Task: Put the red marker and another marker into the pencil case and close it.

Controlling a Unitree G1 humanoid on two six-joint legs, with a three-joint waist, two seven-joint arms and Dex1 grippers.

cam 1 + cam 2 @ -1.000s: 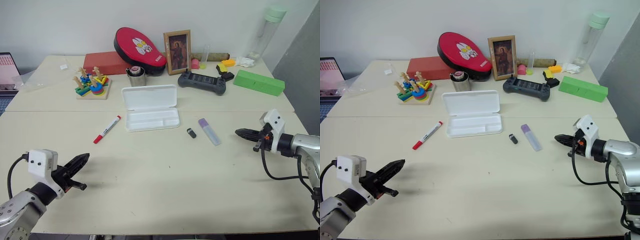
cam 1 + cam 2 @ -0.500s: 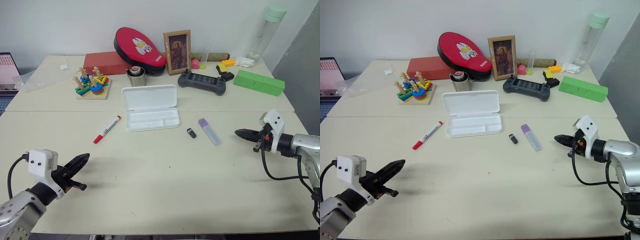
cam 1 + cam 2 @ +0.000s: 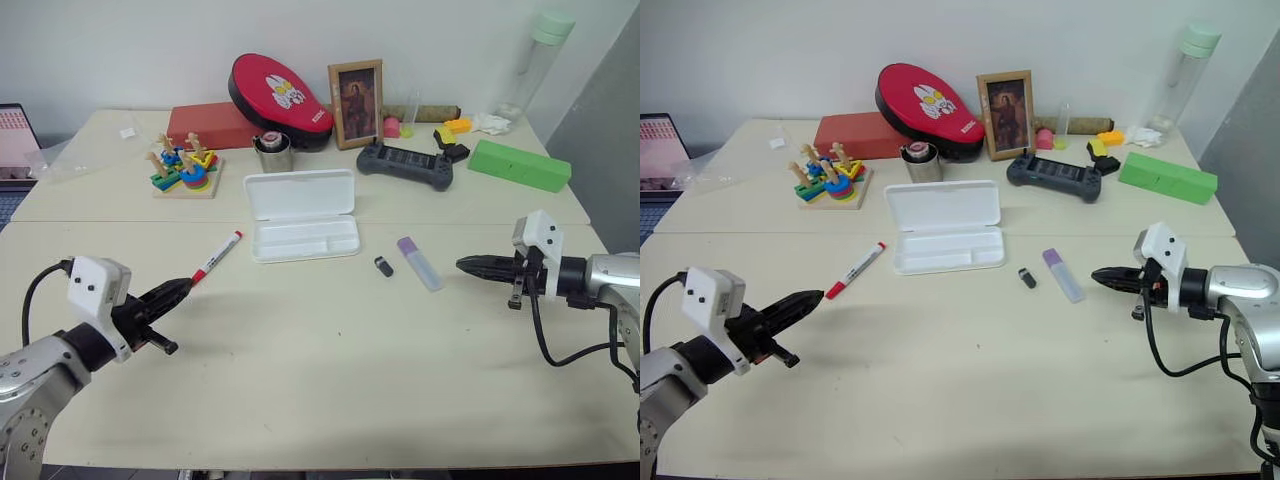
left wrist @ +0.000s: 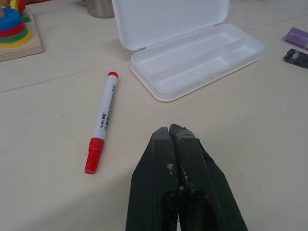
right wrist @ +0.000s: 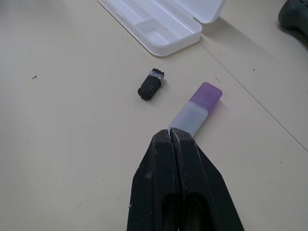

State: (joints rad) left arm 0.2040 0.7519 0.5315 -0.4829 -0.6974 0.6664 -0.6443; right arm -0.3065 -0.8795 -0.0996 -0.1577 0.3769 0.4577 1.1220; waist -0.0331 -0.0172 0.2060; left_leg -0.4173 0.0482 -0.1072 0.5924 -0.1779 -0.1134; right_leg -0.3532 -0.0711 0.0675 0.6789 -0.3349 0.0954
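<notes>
**Both arms closing in on the markers, nothing gripped yet**

Both grippers have moved inward since the earlier frame: the left gripper point(image 3: 178, 290) has come up toward the red marker point(image 3: 215, 257), its tip now just short of the red cap end, and the right gripper point(image 3: 468, 265) has slid toward the lilac marker point(image 3: 417, 262). Fingers on both are pressed together, holding nothing; the wrist views show the black tips shut tight. Red marker lies flat on the table point(image 3: 320, 350), just left of the pencil case point(image 3: 303, 226), cap end nearest the robot. Lilac marker lies right of the case, with a small black cap-like piece point(image 3: 383, 266) between them. Case is open, lid back, tray empty. Step in hand looks like the approach before the first pick. Next move likely calls for spreading the fingers, dropping over a marker barrel, then clamping; shut fingers would only push the marker away.
</notes>
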